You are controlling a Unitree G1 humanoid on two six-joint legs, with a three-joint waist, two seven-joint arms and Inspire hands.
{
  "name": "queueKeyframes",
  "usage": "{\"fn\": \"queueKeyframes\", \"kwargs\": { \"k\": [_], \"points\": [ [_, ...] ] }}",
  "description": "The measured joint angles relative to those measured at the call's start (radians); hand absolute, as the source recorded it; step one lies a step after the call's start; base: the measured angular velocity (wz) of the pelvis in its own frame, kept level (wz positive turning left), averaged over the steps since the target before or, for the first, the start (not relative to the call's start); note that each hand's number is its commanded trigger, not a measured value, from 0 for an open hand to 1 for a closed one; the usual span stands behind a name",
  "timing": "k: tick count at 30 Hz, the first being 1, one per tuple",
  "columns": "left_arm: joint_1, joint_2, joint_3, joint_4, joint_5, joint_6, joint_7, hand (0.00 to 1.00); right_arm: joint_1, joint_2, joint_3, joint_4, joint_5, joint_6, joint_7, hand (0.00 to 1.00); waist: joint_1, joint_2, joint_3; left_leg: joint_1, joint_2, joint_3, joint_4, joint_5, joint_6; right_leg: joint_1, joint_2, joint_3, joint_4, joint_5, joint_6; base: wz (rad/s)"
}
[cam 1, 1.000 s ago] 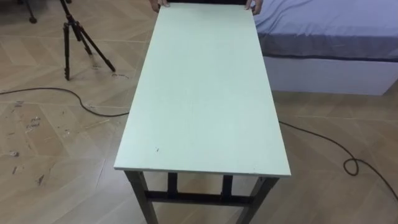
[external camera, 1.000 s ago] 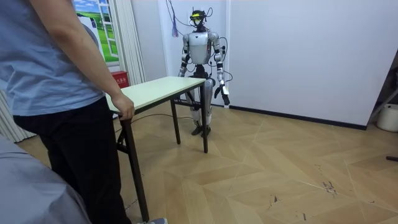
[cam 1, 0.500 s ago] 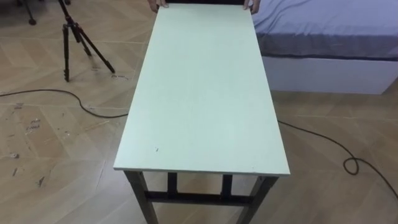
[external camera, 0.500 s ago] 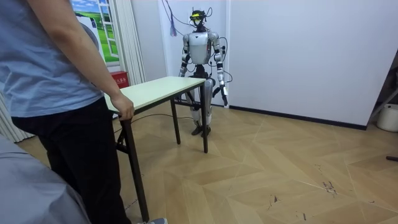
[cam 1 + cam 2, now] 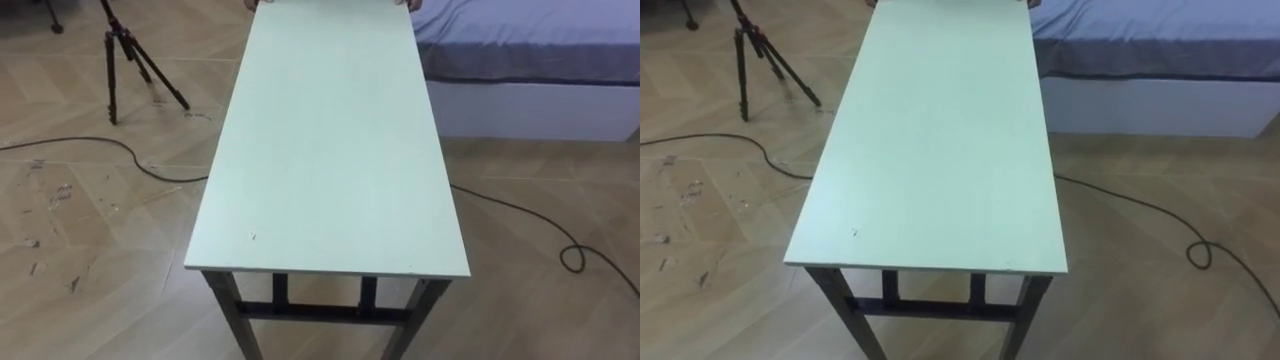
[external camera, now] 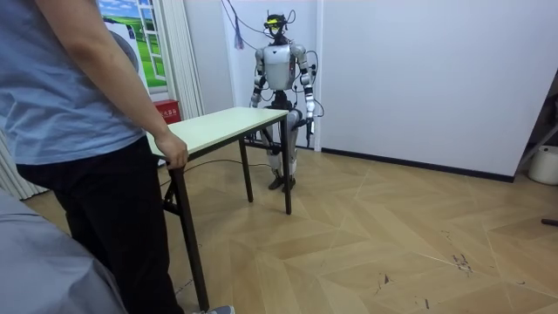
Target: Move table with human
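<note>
The table [image 6: 228,123] stands by the bed [image 5: 530,40], a person's hand [image 6: 174,155] holding its bed end, while the robot at the other end has drawn its left hand [image 6: 308,125] in, open or shut I cannot tell, so no lifting yet.
</note>
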Motion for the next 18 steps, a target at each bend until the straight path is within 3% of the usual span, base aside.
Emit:
{"fn": "queueKeyframes", "kwargs": {
  "k": [3,12,15,18],
  "points": [
    [0.006,-0.002,-0.056,-0.034,-0.100,0.013,-0.045,0.00,0.033,0.002,0.043,-0.073,0.081,0.019,0.033,0.00,0.012,0.004,-0.0017,-0.002,0.000,0.000,0.000,0.000,0.000,0.000,0.000,0.000,-0.002,0.000,0.000,0.00],
    [0.070,0.008,-0.240,-0.287,-0.530,0.043,-0.089,0.00,0.121,0.013,0.196,-0.401,0.412,0.065,0.071,0.00,0.019,-0.007,0.0163,-0.008,0.000,-0.002,-0.004,-0.001,0.000,-0.005,-0.001,0.000,0.000,0.000,0.000,0.01],
    [0.095,0.008,-0.289,-0.388,-0.663,0.047,-0.095,0.00,0.128,0.013,0.238,-0.478,0.532,0.070,0.086,0.00,0.020,-0.005,0.0162,-0.014,0.000,-0.002,-0.003,-0.001,0.000,-0.014,-0.001,-0.001,0.006,-0.001,0.002,0.00],
    [0.101,0.006,-0.325,-0.458,-0.705,0.048,-0.129,0.00,0.124,0.010,0.280,-0.538,0.598,0.069,0.101,0.00,0.021,-0.010,0.0119,-0.017,0.001,-0.001,0.004,0.000,0.000,-0.022,-0.002,-0.001,0.017,-0.002,0.003,0.00]
  ]
}}
